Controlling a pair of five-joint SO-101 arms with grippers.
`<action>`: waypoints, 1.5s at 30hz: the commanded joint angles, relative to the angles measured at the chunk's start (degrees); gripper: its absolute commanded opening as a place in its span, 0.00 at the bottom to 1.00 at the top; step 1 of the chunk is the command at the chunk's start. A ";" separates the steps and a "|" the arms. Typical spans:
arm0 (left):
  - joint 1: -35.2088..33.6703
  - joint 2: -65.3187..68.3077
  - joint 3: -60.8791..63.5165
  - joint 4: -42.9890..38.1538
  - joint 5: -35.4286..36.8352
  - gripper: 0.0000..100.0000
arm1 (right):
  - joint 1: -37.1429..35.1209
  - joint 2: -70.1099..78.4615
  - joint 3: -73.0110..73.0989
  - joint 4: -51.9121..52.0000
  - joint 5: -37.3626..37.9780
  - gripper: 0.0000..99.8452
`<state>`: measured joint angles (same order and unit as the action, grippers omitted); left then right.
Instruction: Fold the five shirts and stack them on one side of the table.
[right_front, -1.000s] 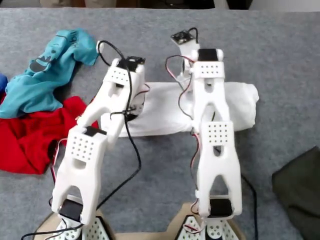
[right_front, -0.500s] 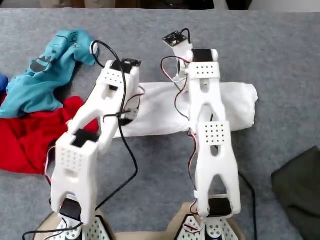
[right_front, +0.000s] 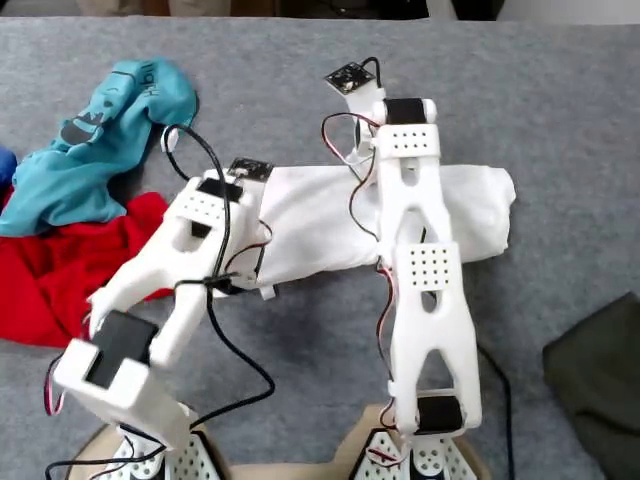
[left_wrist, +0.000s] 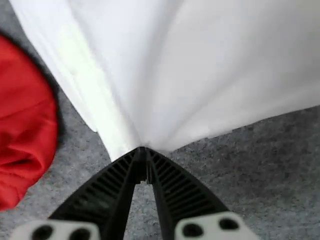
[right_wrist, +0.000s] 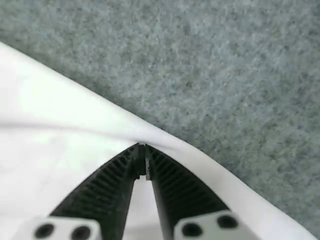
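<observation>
High view: the left arm (right_front: 165, 275) rises from its base at the near edge, folds back sharply at the elbow toward the near-left corner, and angles its wrist down onto the near-left corner of the white shirt (right_front: 310, 215). The right arm (right_front: 425, 270) runs almost straight out from the near edge across the shirt to its far hem.

Left wrist view has the left claw (left_wrist: 142, 152) pinched together on the shirt's edge, cloth fanning away from the tips, with the red shirt (left_wrist: 22, 115) just beside it. Right wrist view has the right claw (right_wrist: 141, 147) clamped on the white hem where it meets the grey surface (right_wrist: 225, 65).

The white shirt lies as a band across the middle of the surface. The red shirt and a teal shirt (right_front: 110, 125) crowd the left edge; a dark shirt (right_front: 600, 375) sits at the right edge toward the near corner. Bare grey runs along the far edge and the far-right corner.
</observation>
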<state>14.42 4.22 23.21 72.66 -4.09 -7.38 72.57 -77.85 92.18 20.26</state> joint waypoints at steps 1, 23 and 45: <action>-2.99 -5.58 -2.99 -0.44 0.00 0.02 | -0.40 -0.22 -2.77 -0.79 0.26 0.01; -12.40 24.75 -34.99 -16.62 4.40 0.02 | -0.40 -0.22 -2.77 -0.70 0.44 0.01; -13.54 35.47 -52.92 -14.07 4.13 0.02 | -0.04 -0.57 -3.30 -0.35 0.09 0.01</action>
<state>1.32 40.79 -26.29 56.84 -0.04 -7.38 72.57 -77.85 92.18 21.49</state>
